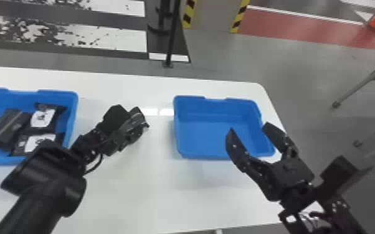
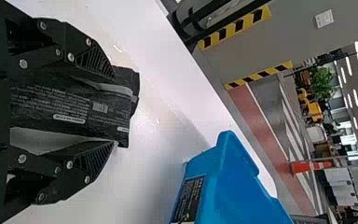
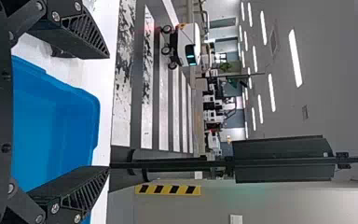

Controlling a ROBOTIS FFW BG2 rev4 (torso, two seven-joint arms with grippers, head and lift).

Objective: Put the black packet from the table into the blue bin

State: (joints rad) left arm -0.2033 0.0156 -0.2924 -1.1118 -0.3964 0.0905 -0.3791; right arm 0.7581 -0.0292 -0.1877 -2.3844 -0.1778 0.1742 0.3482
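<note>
The black packet [image 2: 70, 105] was in the left gripper [image 2: 113, 109], to the left of the right-hand blue bin [image 1: 216, 107] and outside it. The two fingers were clamped on the packet from opposite sides, its far end poking out past their tips. It looked light and soft, probably a thin wrapper around a yielding filling, so it would likely bend or crumple under a hard squeeze rather than break. The smooth skin might let it slip; the grip seemed best kept around the middle of its body, with even, moderate pressure, and off the loose end. As for numbers, one packet was held, and at least three more lay in the left-hand blue bin [image 1: 21, 97], well to the left of the right-hand one: two with white labels [image 1: 42, 118] and at least one dark, striped packet [image 1: 7, 129]; overlap made an exact count unsure. There were two blue bins on one white table [image 1: 152, 193], and two grippers. The right gripper [image 1: 248, 127], its fingers wide apart with nothing between them, was at the right-hand bin's right part. Which bin was meant could not be told for certain.
</note>
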